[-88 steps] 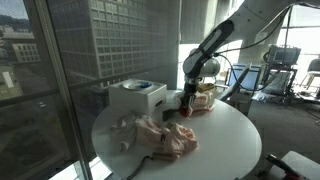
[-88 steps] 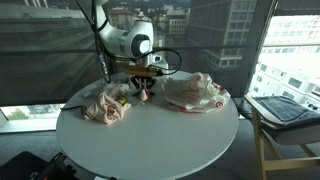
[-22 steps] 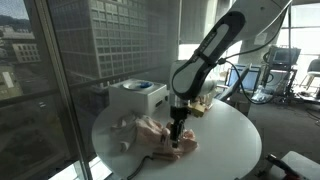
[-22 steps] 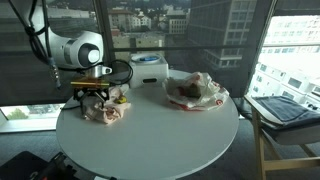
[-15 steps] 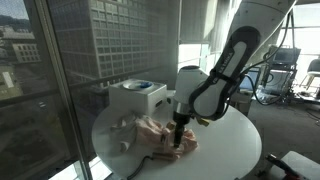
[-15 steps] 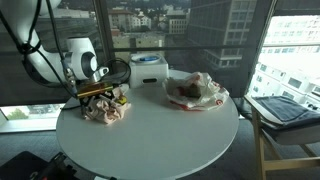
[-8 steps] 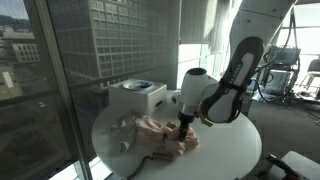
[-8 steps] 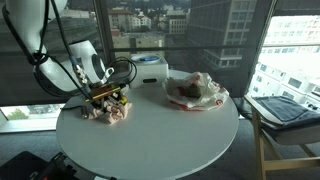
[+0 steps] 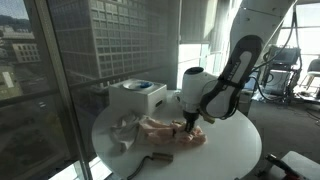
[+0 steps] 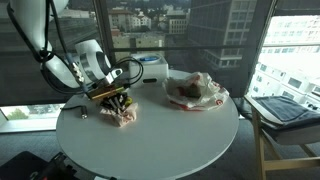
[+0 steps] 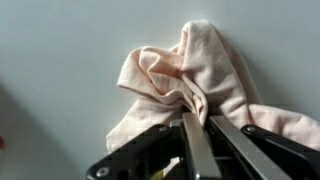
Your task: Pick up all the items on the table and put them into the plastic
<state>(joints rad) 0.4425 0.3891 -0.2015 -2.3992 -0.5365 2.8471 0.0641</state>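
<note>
Tool (image 11: 197,108) | I clench a fold of the pale pink cloth (image 11: 190,65); my jaws stood nearly shut a second ago | cloth: on the desk (image 10: 160,140) near the white box (image 10: 148,68), shifted sideways with my tool | whitish cloth (image 9: 124,130): stays near box | plastic bag (image 10: 197,90): beside box, unmoved

Bright daylight through windows (image 9: 100,50); counter (image 10: 170,140) evenly lit, faint shadows. Arm (image 9: 235,70) backlit, clearly visible. Exterior views low-resolution. Wrist view soft: gripper (image 11: 198,116), cloth (image 11: 160,75) blurred.
</note>
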